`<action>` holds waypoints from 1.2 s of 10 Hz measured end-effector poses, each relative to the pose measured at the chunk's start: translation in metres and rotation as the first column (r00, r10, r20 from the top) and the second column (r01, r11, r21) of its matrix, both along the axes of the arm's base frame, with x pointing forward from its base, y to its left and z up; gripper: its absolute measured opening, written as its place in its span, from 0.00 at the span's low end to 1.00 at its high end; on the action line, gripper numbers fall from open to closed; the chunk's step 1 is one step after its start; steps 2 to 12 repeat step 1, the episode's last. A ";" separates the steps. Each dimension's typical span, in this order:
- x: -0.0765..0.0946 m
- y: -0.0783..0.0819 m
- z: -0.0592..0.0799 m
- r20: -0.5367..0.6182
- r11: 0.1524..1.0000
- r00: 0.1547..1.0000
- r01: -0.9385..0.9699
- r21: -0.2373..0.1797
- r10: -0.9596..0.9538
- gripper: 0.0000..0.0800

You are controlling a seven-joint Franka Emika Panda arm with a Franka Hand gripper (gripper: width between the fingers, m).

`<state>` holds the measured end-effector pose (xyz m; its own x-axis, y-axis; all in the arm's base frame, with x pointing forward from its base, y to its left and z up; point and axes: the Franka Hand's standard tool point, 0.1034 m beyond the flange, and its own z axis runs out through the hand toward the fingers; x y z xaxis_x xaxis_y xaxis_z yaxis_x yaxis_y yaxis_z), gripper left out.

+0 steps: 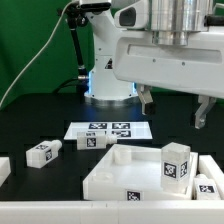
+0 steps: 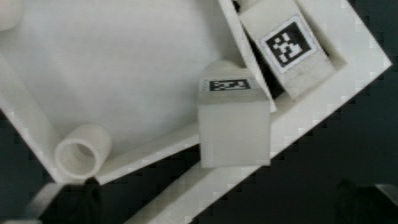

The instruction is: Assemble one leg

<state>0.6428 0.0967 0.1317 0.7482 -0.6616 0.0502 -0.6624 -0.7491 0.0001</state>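
My gripper hangs open and empty above the right part of the large white square piece. One leg, a stubby white block with a tag on its side, stands upright at that piece's right side, below the gripper. In the wrist view a leg stands at the piece's edge, near a round corner hole, and a second tagged leg lies just beyond it. The dark fingertips show apart at the frame's edge, with nothing between them.
More loose legs lie on the black table: two at the exterior view's left and one at the far right. The marker board lies behind the square piece. The arm's base stands at the back.
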 end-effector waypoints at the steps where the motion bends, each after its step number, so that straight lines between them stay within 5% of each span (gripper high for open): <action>1: 0.000 0.000 0.000 0.001 1.000 1.000 0.000 0.000 0.000 0.81; 12: 0.000 0.000 0.000 0.001 1.000 1.000 0.000 0.000 0.000 0.81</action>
